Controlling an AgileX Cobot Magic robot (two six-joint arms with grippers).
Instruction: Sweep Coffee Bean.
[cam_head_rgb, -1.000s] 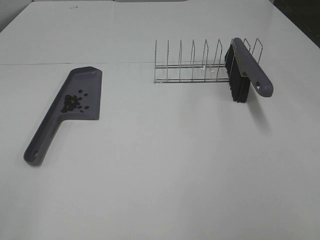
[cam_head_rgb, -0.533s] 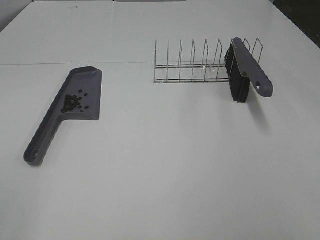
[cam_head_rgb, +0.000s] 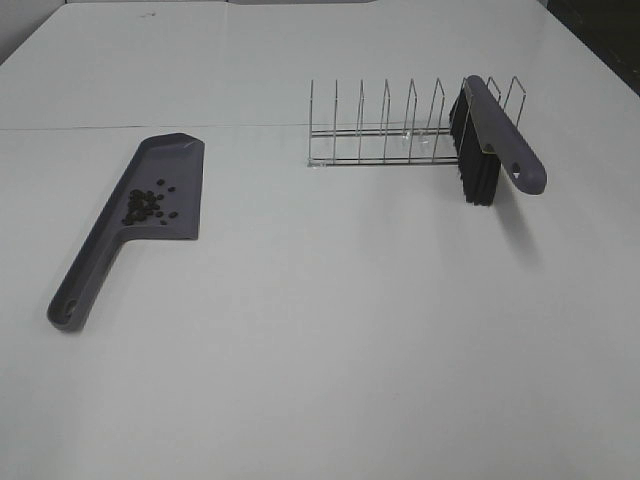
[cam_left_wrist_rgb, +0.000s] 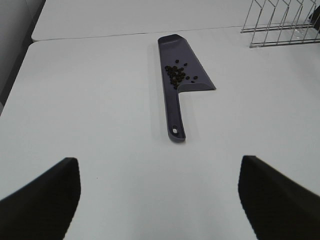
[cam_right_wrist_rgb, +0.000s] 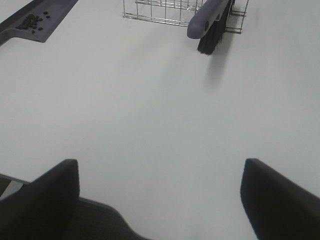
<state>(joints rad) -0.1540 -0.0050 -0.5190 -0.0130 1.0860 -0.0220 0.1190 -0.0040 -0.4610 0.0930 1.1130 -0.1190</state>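
The beans (cam_head_rgb: 146, 204) lie in the pan (cam_head_rgb: 163, 190), small, hard and light, so they probably roll easily; better to hold the pan by its long plastic handle. The brush (cam_head_rgb: 490, 140) leans in the wire rack (cam_head_rgb: 385, 135). Both grippers (cam_left_wrist_rgb: 159, 192) (cam_right_wrist_rgb: 160, 195) are wide open and empty.

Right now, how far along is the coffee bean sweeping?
It looks finished: the coffee beans lie gathered in the dustpan, and the brush leans in the wire rack. Both end effectors, left and right, are open and hold nothing. No loose beans show on the table.
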